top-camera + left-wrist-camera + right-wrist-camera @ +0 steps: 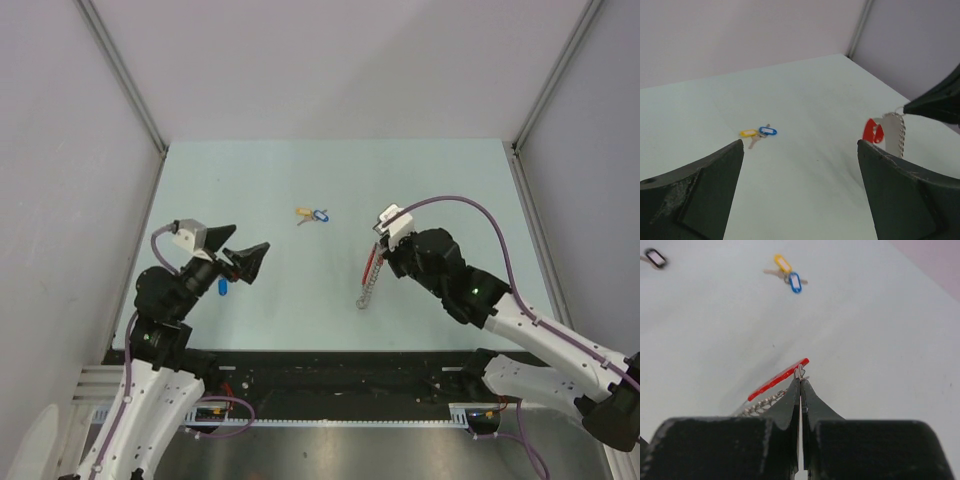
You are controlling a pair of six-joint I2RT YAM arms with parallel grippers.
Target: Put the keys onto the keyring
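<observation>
Viewing from above: the left tool (235,250) stands wide open over the worktop (300,320) toward its left edge, holding nothing. A small blue tag (221,287) lies just beside that arm. The keys (312,215), one yellow-capped and one blue-capped, lie together near the worktop's middle, slightly toward the far edge. The right tool (383,240) is closed on the keyring (370,272), right of the middle, and its red tag and chain trail toward the near edge. Whether the chain end touches the worktop cannot be told.

Left wrist view: the left tool (800,147) is spread wide with nothing between. The keys (758,133) lie ahead, well apart. The keyring (885,132) hangs from the right tool (912,106), partly hidden behind one finger.

Right wrist view: the right tool (800,382) has its jaws pressed together, pinching the keyring (777,379) at its top. The keys (787,274) lie beyond, well apart.
</observation>
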